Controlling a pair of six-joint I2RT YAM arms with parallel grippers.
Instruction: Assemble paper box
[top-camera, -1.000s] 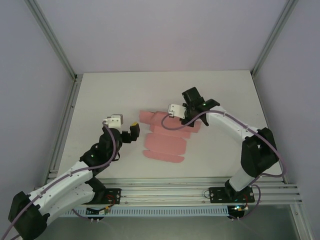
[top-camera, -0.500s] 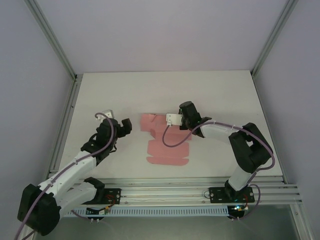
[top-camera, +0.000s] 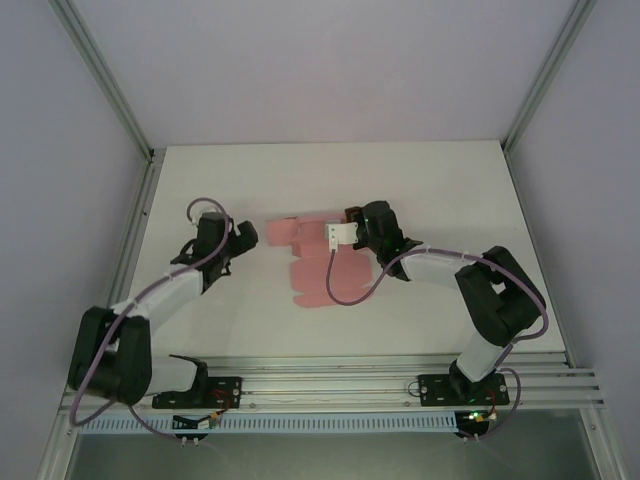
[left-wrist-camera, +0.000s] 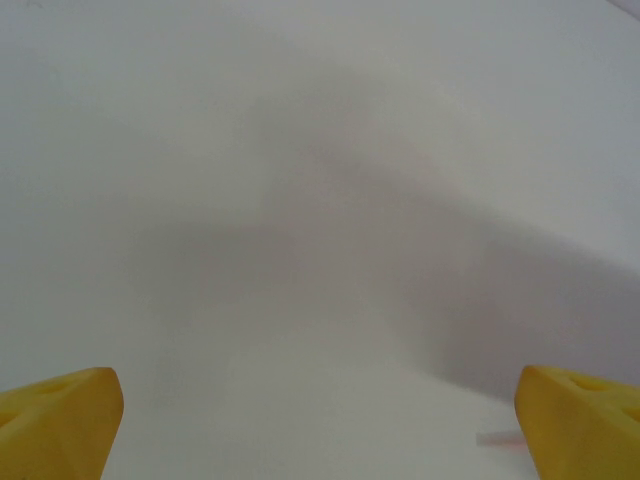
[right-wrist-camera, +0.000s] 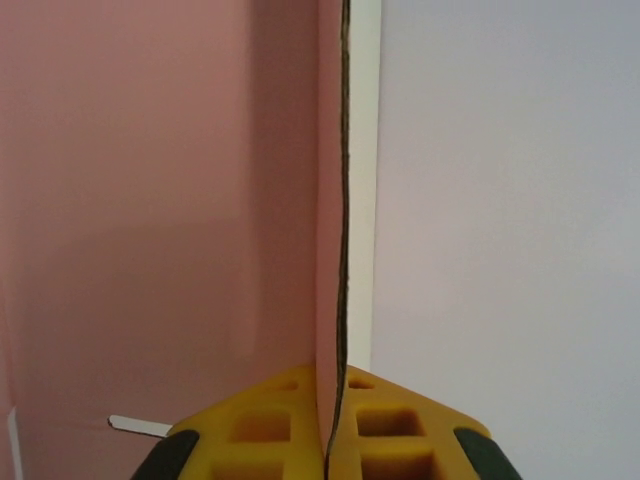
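Observation:
The paper box (top-camera: 315, 275) is a flat pale pink die-cut sheet lying mid-table. My right gripper (top-camera: 350, 228) sits at the sheet's upper right part. In the right wrist view its yellow fingers (right-wrist-camera: 270, 430) are pinched on a thin edge of the pink card (right-wrist-camera: 150, 200), which stands up between them; right gripper (right-wrist-camera: 332, 425) is shut on it. My left gripper (top-camera: 248, 237) hovers just left of the sheet's upper left flap. Its yellow fingertips (left-wrist-camera: 60, 415) stand far apart over bare table, and the left gripper (left-wrist-camera: 320, 430) holds nothing. A pink sliver (left-wrist-camera: 500, 437) shows by its right finger.
The white table (top-camera: 430, 180) is bounded by metal frame posts (top-camera: 130, 130) at the back corners and a rail (top-camera: 350, 385) along the near edge. Both arm bases are bolted to that rail.
The left arm has swung away from me toward the sheet's upper left flap. The right gripper has moved left, and the sheet has shifted left with it.

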